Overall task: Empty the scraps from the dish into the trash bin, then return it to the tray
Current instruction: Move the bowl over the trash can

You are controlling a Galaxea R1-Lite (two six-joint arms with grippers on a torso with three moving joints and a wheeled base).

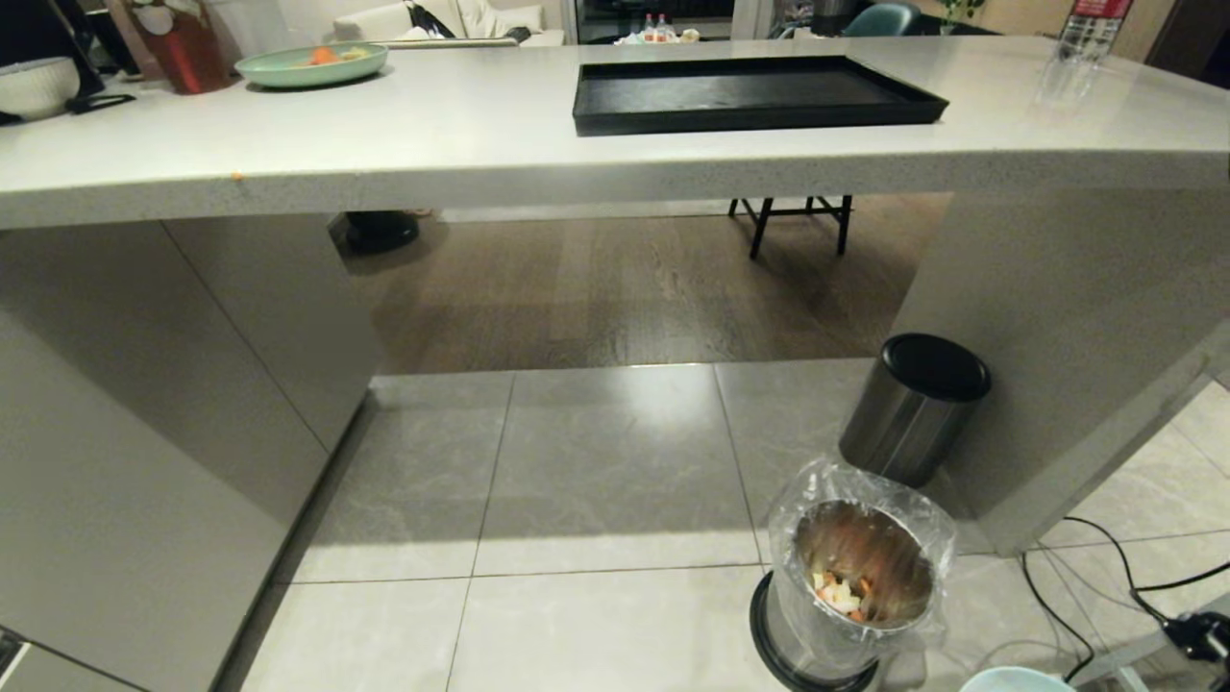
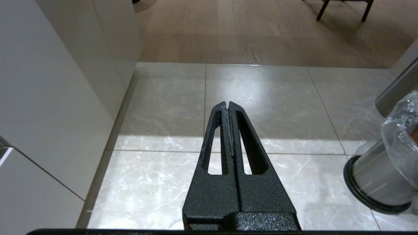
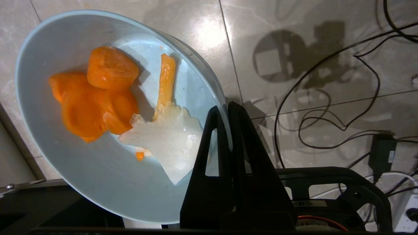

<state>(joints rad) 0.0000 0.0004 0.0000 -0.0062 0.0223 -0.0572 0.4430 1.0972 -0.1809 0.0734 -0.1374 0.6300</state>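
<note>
The dish [image 3: 81, 169], a pale-blue bowl, is held by its rim above the floor tiles, with my right gripper [image 3: 225, 109] shut on that rim. In it lie the scraps [image 3: 98, 94]: orange carrot pieces and a pale, wet bit. Only the dish's edge [image 1: 1014, 679] shows in the head view, just right of the trash bin [image 1: 860, 577]. That bin is lined with a clear bag and holds some food bits. The black tray [image 1: 750, 91] sits bare on the counter. My left gripper [image 2: 227, 104] is shut on nothing over the floor, left of the trash bin [image 2: 385, 176].
A steel bin with a black lid [image 1: 913, 408] stands behind the trash bin, against the counter's side panel. Black cables [image 3: 326, 98] trail over the floor on the right. On the counter [image 1: 480, 144] are a mint-green plate [image 1: 312, 64], a white bowl [image 1: 34, 86] and a bottle [image 1: 1091, 29].
</note>
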